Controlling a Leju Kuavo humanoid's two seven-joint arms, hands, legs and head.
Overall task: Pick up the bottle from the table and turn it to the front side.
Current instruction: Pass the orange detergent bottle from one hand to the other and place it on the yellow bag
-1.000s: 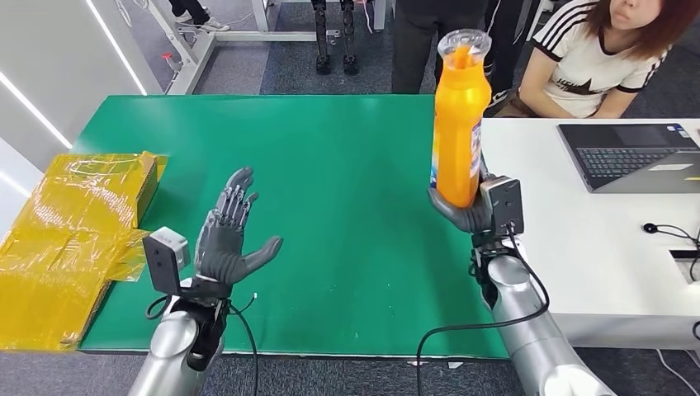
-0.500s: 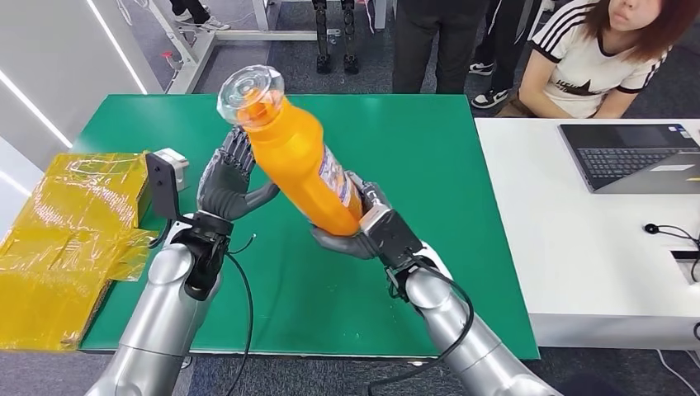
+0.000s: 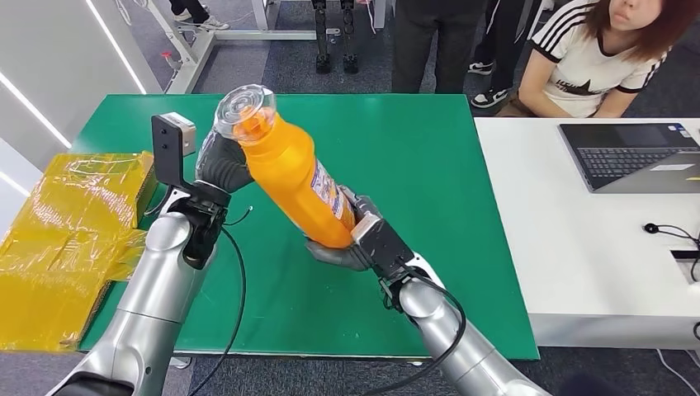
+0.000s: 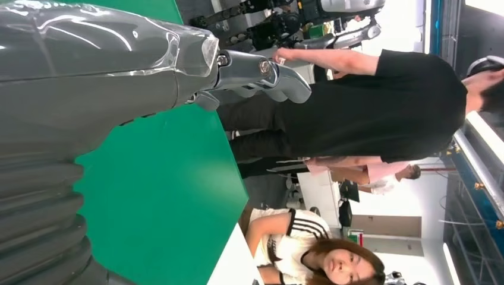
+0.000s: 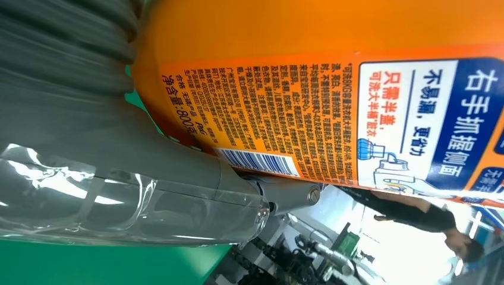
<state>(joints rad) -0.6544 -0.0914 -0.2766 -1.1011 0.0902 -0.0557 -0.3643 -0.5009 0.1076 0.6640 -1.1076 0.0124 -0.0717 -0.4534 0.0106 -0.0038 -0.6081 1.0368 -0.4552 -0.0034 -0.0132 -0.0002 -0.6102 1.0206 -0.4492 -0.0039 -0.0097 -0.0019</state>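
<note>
Above the green table [image 3: 413, 165], your right hand [image 3: 351, 247] is gripping the orange bottle [image 3: 293, 177] by its base, tilting it so the clear cap leans toward your left hand [image 3: 219, 161]. That left hand is sitting behind the bottle's neck; its fingers are open, not closing on it. Its back label is facing your right wrist camera.
</note>
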